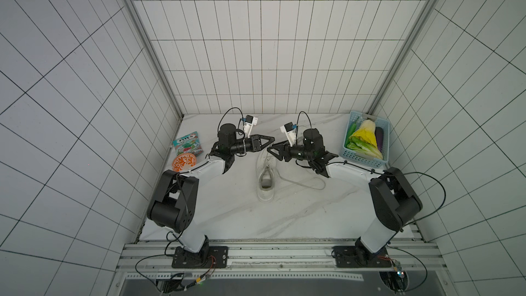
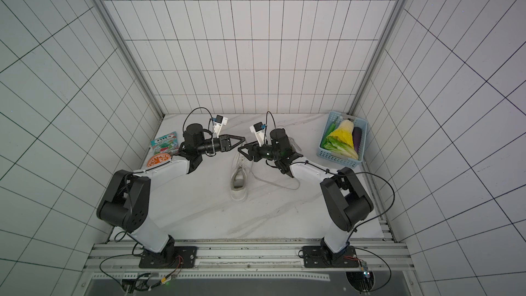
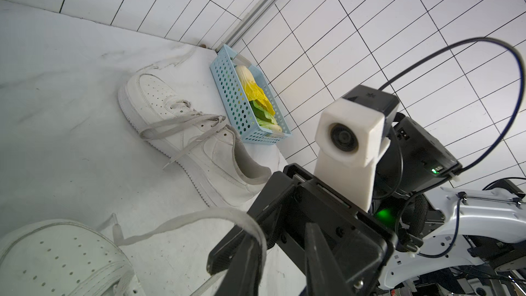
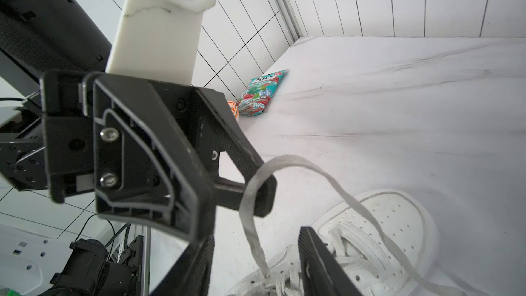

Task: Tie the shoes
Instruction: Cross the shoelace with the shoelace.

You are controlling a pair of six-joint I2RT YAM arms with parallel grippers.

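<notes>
One white shoe [image 1: 266, 183] [image 2: 239, 186] lies mid-table with its toe toward the back wall. The other shoe [image 3: 170, 118] lies beside the basket, mostly hidden under my right arm in both top views. Both grippers meet above the near shoe's [image 4: 384, 237] toe. My left gripper [image 1: 271, 138] [image 3: 281, 230] stands with jaws apart, and a grey-white lace [image 4: 287, 160] [image 3: 185, 220] is looped over one of its fingers. My right gripper [image 1: 270, 149] [image 4: 256, 234] is open, and that lace runs down between its fingers to an eyelet. A second lace [image 1: 307, 185] trails on the table to the right.
A light blue basket [image 1: 353, 158] of vegetables stands at the back right. A snack packet [image 1: 187, 143] and an orange patterned bowl [image 1: 183, 162] lie at the left wall. Tiled walls close in three sides.
</notes>
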